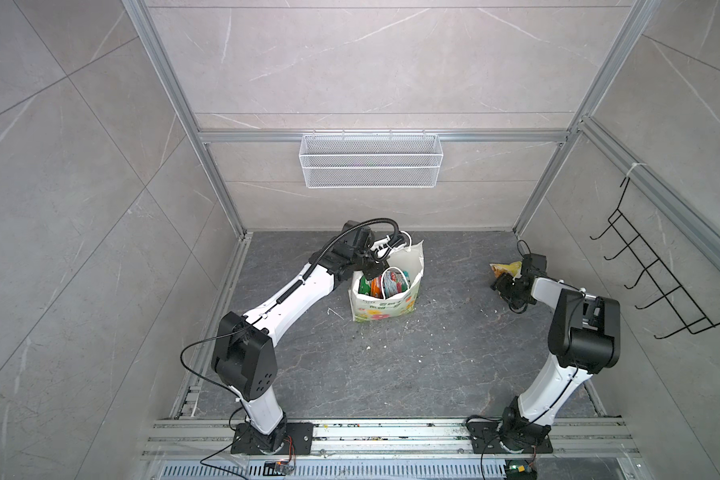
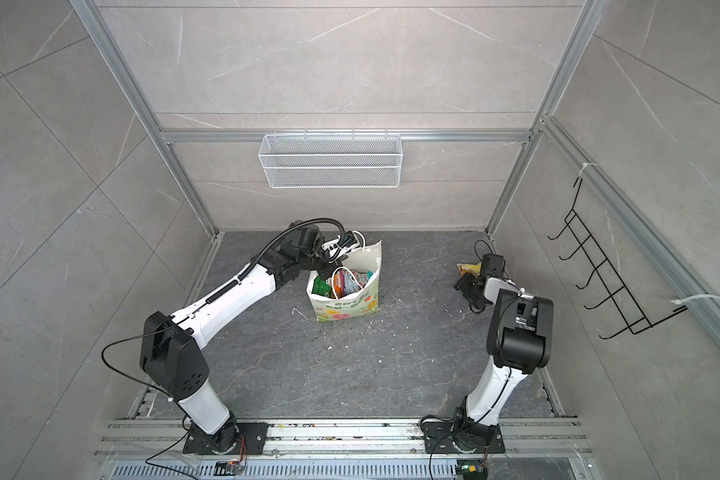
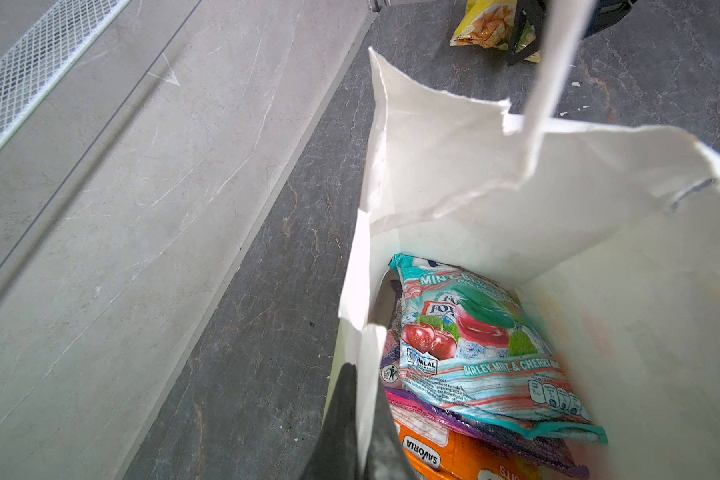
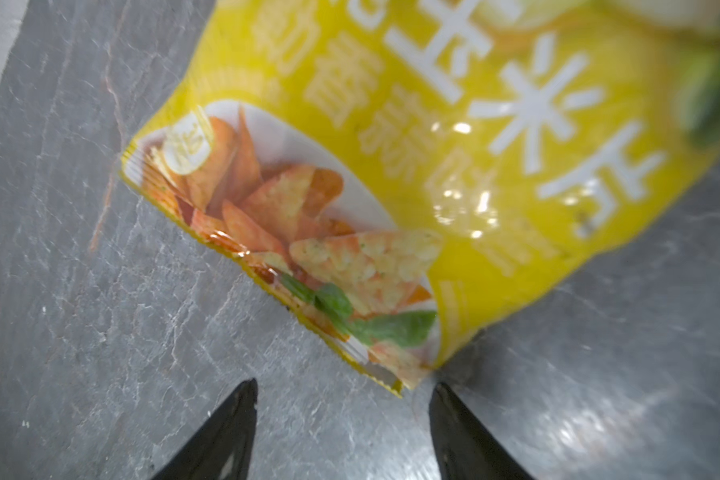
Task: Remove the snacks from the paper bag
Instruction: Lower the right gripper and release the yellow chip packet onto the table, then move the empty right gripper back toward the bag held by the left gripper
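My left tool clamps the rim of the tall white flowered paper bag; my right tool, released, faces the glossy yellow chip bag, already out. Inside, flat glossy packets are left.

The tall white paper carrier bag is matt, creased paper with a ragged torn rim. Inside it, the teal flat candy packet is glossy, crinkled plastic film, as is the orange packet beneath. The yellow chip bag is shiny film catching bright glints. The dark grey veined floor looks like stone with a low sheen; the white wire-mesh basket and silver frame rails look like metal
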Motion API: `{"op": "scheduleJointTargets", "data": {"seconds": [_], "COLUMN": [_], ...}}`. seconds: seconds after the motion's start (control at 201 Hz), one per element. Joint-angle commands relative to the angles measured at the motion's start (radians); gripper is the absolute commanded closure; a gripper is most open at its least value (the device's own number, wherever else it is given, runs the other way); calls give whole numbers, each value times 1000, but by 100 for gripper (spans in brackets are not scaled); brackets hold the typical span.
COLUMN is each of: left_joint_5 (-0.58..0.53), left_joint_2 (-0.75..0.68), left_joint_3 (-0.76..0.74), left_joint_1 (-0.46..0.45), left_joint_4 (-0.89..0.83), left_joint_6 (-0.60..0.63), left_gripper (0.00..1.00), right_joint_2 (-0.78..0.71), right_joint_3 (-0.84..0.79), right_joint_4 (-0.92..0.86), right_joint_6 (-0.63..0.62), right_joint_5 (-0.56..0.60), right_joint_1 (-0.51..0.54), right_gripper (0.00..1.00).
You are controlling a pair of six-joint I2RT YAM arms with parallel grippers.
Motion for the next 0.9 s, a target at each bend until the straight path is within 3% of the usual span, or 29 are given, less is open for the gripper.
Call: {"op": "scheduleJointTargets", "data": {"seconds": [0.0,0.373,0.582,0.697,0.891], "left_joint_5": [60,59,60,72,116], "left_joint_2": [-43,-60,-58,-70,-105], "left_joint_3": [4,0,-15,-37,-31], "left_joint_1": [-6,-5,-6,-6,-7], "left_joint_4": [50,24,25,26,-5], "left_joint_6": [-15,-10,-11,-17,-23], "left_gripper": [100,100,100,100,100], "right_joint_2": [26,4,-172,-290,-456], "right_joint_3": [30,93,182,226,215], "right_joint_4": [30,-30,-210,-283,-245], "right_joint_6": [-11,-39,-143,-208,-298], "right_joint_5": [-5,-24,-66,-27,-253], "right_joint_1": [11,41,210,302,399], "right_gripper": [32,32,34,35,52]}}
